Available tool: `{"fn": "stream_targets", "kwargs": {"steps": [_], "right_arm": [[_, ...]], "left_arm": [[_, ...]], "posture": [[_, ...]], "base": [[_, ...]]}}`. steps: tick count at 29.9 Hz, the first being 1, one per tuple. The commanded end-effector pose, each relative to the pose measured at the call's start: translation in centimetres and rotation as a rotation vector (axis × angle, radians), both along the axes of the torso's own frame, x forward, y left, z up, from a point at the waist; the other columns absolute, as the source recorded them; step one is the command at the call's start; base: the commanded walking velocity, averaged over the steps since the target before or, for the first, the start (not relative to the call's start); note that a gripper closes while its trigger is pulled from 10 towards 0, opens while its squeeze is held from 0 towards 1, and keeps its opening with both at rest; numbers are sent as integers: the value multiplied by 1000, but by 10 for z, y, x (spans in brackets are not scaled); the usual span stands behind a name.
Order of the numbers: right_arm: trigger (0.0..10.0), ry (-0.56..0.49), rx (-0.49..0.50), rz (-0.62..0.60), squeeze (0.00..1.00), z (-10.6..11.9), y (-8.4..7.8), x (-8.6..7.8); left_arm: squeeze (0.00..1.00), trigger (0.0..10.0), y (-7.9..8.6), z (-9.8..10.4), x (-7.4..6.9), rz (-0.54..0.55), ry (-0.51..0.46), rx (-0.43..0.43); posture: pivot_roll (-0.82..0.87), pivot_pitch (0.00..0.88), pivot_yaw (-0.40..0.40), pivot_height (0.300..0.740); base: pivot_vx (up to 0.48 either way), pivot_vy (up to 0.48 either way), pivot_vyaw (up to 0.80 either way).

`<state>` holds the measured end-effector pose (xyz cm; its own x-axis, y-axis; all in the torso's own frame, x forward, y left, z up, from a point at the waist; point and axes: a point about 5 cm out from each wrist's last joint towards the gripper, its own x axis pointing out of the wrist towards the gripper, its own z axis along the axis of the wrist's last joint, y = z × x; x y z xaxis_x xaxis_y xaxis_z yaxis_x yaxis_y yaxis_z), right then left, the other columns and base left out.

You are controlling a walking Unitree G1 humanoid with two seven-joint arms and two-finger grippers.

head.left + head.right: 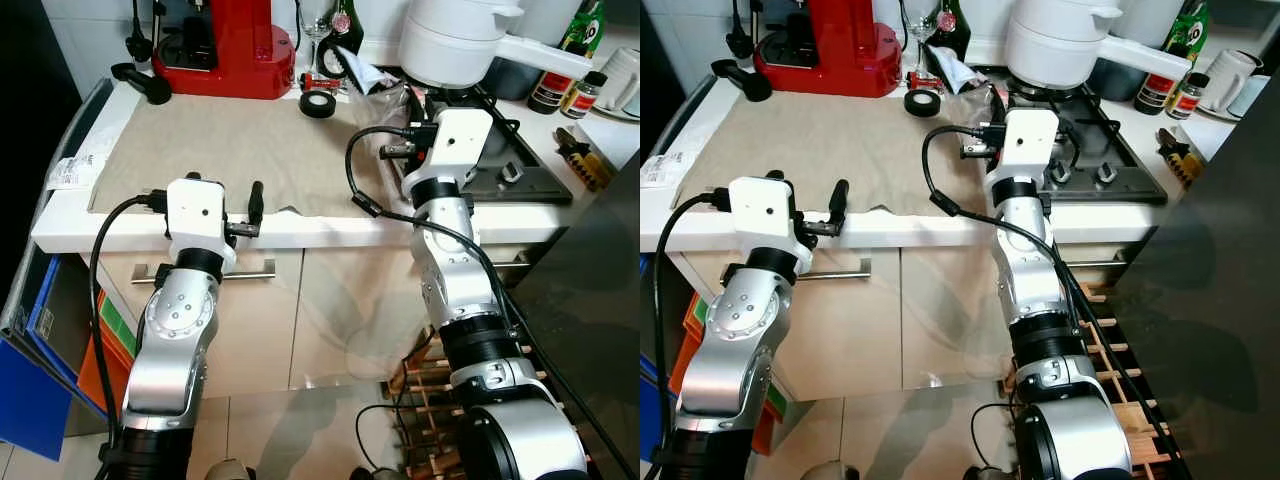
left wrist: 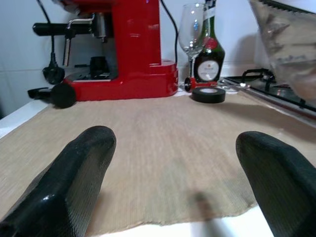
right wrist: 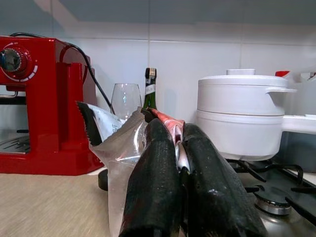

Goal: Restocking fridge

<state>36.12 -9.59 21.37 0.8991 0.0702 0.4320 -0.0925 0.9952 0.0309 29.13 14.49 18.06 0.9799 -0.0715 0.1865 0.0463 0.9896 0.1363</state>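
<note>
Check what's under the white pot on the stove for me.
The white pot sits on the gas hob, on a black grate at the back. Its body covers the burner beneath. In front of it, the right gripper is shut on a clear plastic bag.

Head stereo pair looks steeply down on counter (image 1: 60,225); both wrist cameras sit low, facing the back wall.

Eye views: high, same counter, right one offset so the machine (image 1: 225,45) sits further left in frame. Left wrist: just above the mat (image 2: 163,148), near its front edge, looking between two fingers (image 2: 81,173) toward machine and bottle (image 2: 207,52). Right wrist: close behind its fingers (image 3: 158,182), sharing machine, bottle and pot (image 3: 239,113) with the eye views.
</note>
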Motion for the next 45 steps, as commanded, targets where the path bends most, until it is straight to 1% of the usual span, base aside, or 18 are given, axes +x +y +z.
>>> {"fn": "stream_targets", "kwargs": {"steps": [1, 5, 6, 14, 15, 25, 29, 32, 33, 45], "right_arm": [[0, -48, -3, -15, 0, 11, -3, -2], [0, -47, -4, -17, 0, 12, -4, -2], [0, -47, -5, -17, 0, 12, -4, -2], [0, -41, -15, -17, 0, 10, -4, -1], [0, -41, -15, -18, 0, 10, -4, -1], [0, -37, -18, -16, 0, 10, -4, 0], [0, -26, -19, -14, 0, 8, -4, 0], [0, -10, -21, -7, 0, 6, -4, 0], [0, -4, -22, -3, 0, 5, -4, 1], [0, 8, -32, 6, 0, 4, -4, 1]], "left_arm": [[0, 10000, -5, 2, 2, -9, -12, 2], [0, 10000, -4, 2, 4, -6, -15, -2], [0, 10000, -4, 2, 4, -6, -16, -2], [0, 10000, -3, 3, 6, -1, -27, 5], [0, 10000, -3, 4, 7, -1, -30, 6], [0, 10000, -4, 5, 8, -1, -39, 8], [0, 10000, -5, 5, 9, 2, -42, 11], [0, 10000, -5, 5, 10, 2, -43, 11], [0, 10000, -6, 5, 10, 2, -44, 11], [0, 10000, -10, 5, 11, -1, -50, 7]], "posture": [[141, 0, -84, 740], [142, 0, -85, 740], [143, 0, -86, 740], [145, 0, -86, 740], [145, 0, -85, 740], [142, 0, -85, 740], [139, 0, -85, 740], [136, 0, -85, 740], [135, 0, -86, 740], [127, 0, -90, 740]], "base": [[-240, 0, 0], [-305, 0, 0], [247, 0, 0], [-343, 0, 0], [247, 0, 0], [-351, 0, 0], [100, 0, 0], [-347, 0, 0], [270, 0, 0], [-374, 0, 0]]}}
